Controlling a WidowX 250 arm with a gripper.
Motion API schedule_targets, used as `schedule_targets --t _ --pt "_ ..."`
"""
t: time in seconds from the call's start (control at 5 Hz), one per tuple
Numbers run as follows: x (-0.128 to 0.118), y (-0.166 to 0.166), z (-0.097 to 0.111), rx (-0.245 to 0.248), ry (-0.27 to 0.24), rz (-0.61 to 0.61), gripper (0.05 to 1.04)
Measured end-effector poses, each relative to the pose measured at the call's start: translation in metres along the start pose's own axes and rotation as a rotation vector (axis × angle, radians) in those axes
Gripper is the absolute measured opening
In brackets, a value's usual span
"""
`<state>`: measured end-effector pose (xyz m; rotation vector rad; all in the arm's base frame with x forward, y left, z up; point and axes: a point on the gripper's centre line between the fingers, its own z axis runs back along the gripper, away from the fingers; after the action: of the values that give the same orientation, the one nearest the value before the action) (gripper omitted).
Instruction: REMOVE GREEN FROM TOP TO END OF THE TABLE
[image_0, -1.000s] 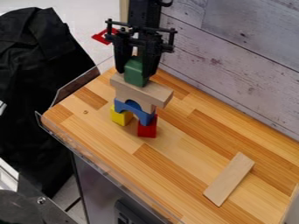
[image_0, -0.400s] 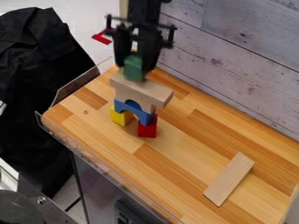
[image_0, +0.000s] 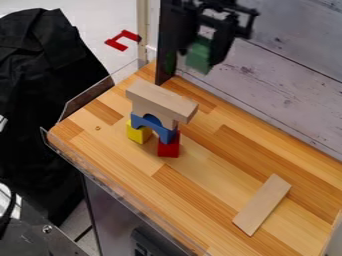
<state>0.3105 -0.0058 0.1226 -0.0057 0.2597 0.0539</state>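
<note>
At the far left, one black cloth (image_0: 47, 100) hangs in folds beside the wooden table (image_0: 127, 165), which has a clear guard (image_0: 90, 95) standing along its left end and near side. On the pale floor beyond the table's far left corner is one red, bracket-shaped piece (image_0: 117, 44). Next comes the stack, left of the table's middle and made of at least five pieces. Two blocks stand at its foot, apart from each other: one yellow block (image_0: 138, 134) on the left and one red block (image_0: 169, 148) on the right. One blue arch (image_0: 162, 133) bridges the two. On the arch sits one plain wood arch (image_0: 141, 107); blue shows in its opening, and I cannot tell whether that is a separate piece. One plain wood bar (image_0: 162, 102) lies across the top. Behind the stack, one dark upright panel (image_0: 167, 30) rises at the table's far edge. To the right of that, high up in front of the whitewashed plank wall (image_0: 294, 95), is the one gripper (image_0: 199, 54), its two fingers closed around the single green block (image_0: 198, 61). The block is in the air, above and to the right of the stack, apart from it. Farthest right, one flat plain wood slat (image_0: 262, 204) lies slantwise on the table, well apart from the stack.
</note>
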Motion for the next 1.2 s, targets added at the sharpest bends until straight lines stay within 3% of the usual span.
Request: schedule_targets --t 0.2,0.4,0.6,0.8,1.2 --pt "0.008 -0.017 -0.012 -0.002 0.023 -0.033 0.571" --pt "0.026 -0.046 -0.052 -0.07 0.019 -0.107 0.571" --pt "0.025 -0.08 -0.087 -0.072 0.04 -0.186 0.571" --pt "0.025 -0.095 -0.096 -0.045 0.032 -0.223 0.571" --pt "0.029 -0.088 -0.098 -0.034 0.014 -0.183 0.571"
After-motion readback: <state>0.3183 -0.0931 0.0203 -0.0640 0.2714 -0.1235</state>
